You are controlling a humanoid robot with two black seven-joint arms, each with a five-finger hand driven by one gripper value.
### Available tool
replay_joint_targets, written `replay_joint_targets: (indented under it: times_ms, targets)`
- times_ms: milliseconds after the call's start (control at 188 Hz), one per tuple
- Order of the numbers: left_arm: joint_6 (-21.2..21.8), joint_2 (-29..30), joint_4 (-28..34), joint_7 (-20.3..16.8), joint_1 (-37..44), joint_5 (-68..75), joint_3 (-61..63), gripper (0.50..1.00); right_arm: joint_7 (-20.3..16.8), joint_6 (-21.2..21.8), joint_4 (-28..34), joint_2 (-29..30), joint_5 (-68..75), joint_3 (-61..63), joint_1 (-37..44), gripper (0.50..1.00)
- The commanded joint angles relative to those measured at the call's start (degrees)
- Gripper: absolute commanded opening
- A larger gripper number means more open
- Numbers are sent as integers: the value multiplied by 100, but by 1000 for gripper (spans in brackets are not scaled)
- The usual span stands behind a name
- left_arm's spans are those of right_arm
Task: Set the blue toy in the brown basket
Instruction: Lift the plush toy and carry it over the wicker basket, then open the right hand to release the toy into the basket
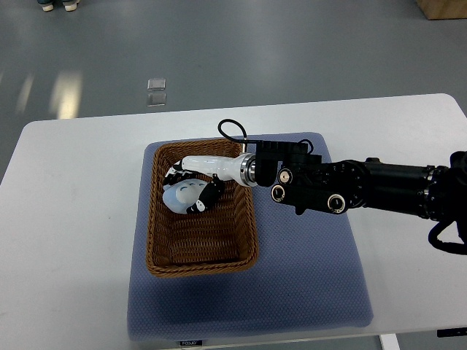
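Note:
A light blue toy [177,195] lies inside the brown wicker basket [201,259], in its upper left part. My right hand [195,184] reaches in from the right over the basket's rim, its white palm and black fingers curled around the toy. The right arm [365,186] stretches across the blue mat. Part of the toy is hidden under the fingers. I cannot tell whether the toy rests on the basket's floor or hangs just above it.
The basket sits on a blue-grey mat [306,277] on a white table [73,255]. A black cable [232,130] loops above the wrist. The grey floor lies beyond the table's far edge.

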Motion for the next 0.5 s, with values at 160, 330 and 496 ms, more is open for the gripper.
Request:
replay_joint_targets:
  times_ms: [160, 330, 496]
  targets:
    - [0, 0, 9, 0, -1, 0, 10, 1000, 4, 66, 7, -62, 117, 564, 228, 834]
    - [0, 0, 18, 0, -1, 0, 10, 1000, 13, 110, 24, -474, 424, 1170, 263, 858]
    - [0, 0, 9, 0, -1, 0, 10, 1000, 74, 110, 33, -888, 1092, 2672, -413, 899]
